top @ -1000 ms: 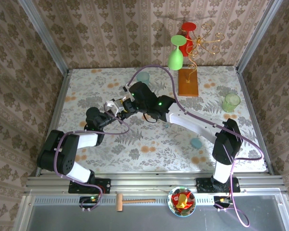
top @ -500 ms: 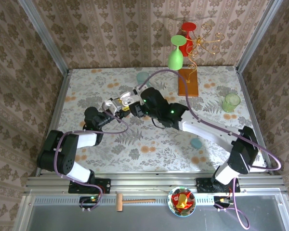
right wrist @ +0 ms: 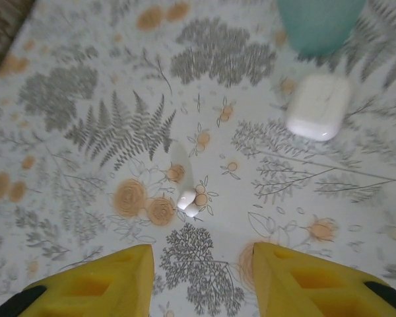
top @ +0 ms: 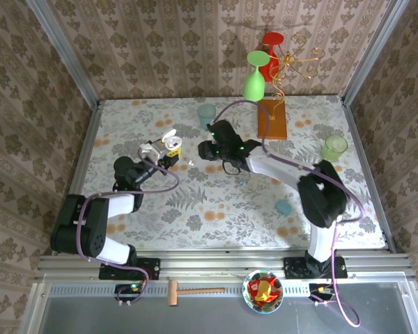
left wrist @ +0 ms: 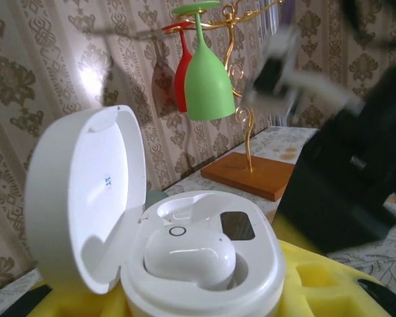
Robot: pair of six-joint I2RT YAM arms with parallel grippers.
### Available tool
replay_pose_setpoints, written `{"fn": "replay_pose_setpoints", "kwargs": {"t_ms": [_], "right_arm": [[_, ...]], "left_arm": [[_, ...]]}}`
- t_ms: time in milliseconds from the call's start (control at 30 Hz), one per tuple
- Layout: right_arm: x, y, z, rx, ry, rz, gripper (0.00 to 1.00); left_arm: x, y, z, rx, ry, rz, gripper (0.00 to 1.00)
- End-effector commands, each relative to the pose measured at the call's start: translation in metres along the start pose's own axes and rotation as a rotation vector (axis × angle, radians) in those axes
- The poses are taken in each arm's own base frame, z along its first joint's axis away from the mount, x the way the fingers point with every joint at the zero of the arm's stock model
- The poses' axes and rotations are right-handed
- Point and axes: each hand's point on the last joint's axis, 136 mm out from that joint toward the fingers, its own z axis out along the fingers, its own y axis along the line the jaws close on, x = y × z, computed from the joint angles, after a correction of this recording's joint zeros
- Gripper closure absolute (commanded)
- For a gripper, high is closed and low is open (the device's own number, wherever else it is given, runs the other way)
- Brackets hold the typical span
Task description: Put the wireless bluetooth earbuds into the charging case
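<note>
My left gripper [left wrist: 198,298] is shut on the open white charging case [left wrist: 264,264], lid [left wrist: 86,191] swung up to the left. One white earbud [left wrist: 188,254] sits in the case's near socket; the far socket [left wrist: 178,210] is bare. In the top view the case [top: 170,142] is held above the table's left middle by the left gripper [top: 157,149]. My right gripper [top: 206,149] hovers just right of it, open, with nothing between its yellow fingers [right wrist: 99,284]. A small white earbud [right wrist: 189,201] lies on the table ahead of the right gripper [right wrist: 201,277].
A closed white case [right wrist: 319,107] lies by a teal cup [right wrist: 320,23]. Green [top: 254,76] and red [top: 270,43] goblets hang on a gold rack with a wooden base [top: 272,120] at the back. A green cup [top: 334,147] stands right; a small blue object [top: 283,206] lies nearer.
The right gripper has drawn back from the case to the right and its jaws have widened. The left gripper has carried the case a little toward the back left.
</note>
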Motion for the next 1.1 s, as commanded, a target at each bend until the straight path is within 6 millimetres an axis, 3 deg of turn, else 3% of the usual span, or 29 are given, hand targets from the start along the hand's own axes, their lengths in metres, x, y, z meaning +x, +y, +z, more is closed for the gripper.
{"fn": "replay_pose_setpoints", "kwargs": {"t_ms": [0, 167, 267, 467, 1067], "right_arm": [[0.018, 0.004, 0.028, 0.012, 0.12, 0.01, 0.59], [0.031, -0.005, 0.069, 0.145, 0.171, -0.084, 0.61], [0.035, -0.004, 0.082, 0.182, 0.189, -0.127, 0.61], [0.037, -0.002, 0.093, 0.268, 0.188, -0.224, 0.63], [0.039, 0.021, 0.109, 0.348, 0.211, -0.404, 0.67]], "left_arm": [[-0.015, 0.006, -0.007, -0.042, -0.041, 0.059, 0.76], [-0.017, 0.015, -0.015, -0.097, -0.039, 0.07, 0.76], [-0.015, 0.022, -0.019, -0.126, -0.031, 0.064, 0.76], [-0.002, 0.04, -0.024, -0.201, 0.015, 0.017, 0.76], [-0.001, 0.056, -0.032, -0.258, 0.011, -0.021, 0.76]]}}
